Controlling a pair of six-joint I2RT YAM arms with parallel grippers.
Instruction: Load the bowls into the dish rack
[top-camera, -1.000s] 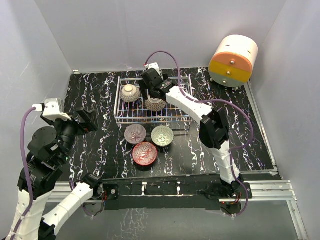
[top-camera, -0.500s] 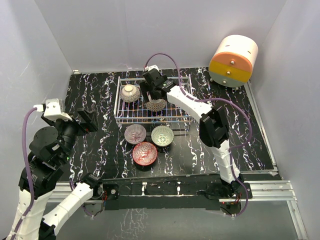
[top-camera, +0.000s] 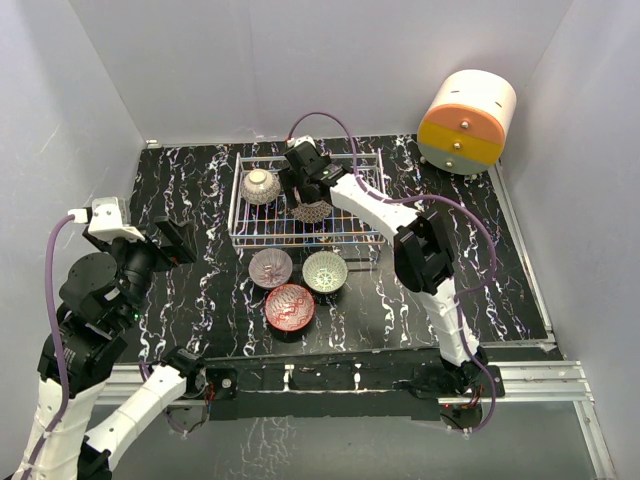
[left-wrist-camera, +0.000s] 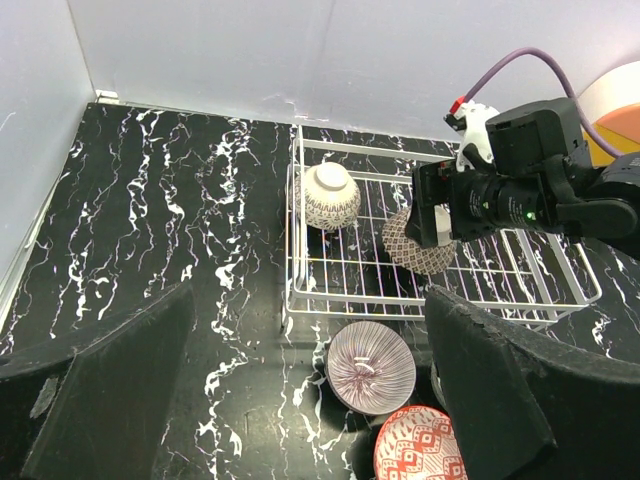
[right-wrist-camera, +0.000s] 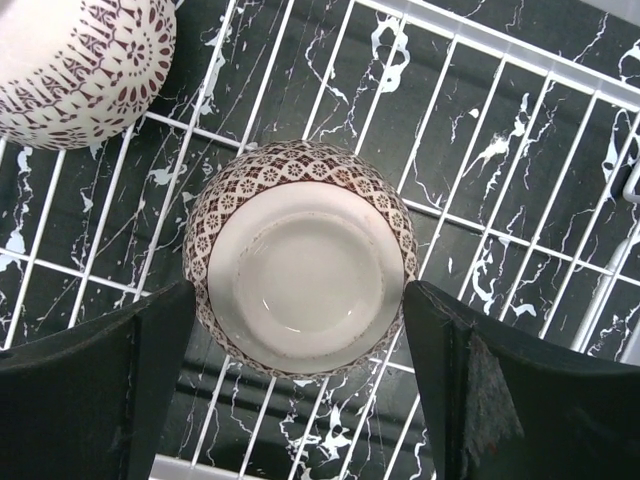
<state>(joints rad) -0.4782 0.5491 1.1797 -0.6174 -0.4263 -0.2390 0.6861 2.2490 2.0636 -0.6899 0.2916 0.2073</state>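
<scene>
The white wire dish rack (top-camera: 345, 236) holds two brown-and-white bowls. One (top-camera: 260, 186) sits at its left. The other (top-camera: 312, 210) lies upside down on the grid, pale base up (right-wrist-camera: 300, 280). My right gripper (top-camera: 308, 196) hangs just above this bowl, its jaws spread wide either side of the rim (right-wrist-camera: 300, 330), open. The pinkish bowl (top-camera: 270, 267), pale green bowl (top-camera: 325, 271) and red bowl (top-camera: 289, 306) stand on the table in front of the rack. My left gripper (top-camera: 165, 240) is open and empty, held high to the left (left-wrist-camera: 310, 400).
A round orange-and-cream drawer unit (top-camera: 467, 122) stands at the back right. The right half of the rack (left-wrist-camera: 520, 270) holds no bowls. Grey walls close in the black marbled table (top-camera: 190, 190) on three sides.
My right gripper has moved slightly down over the rack, and the upside-down bowl under it has settled lower on the grid. The left arm has barely moved.
</scene>
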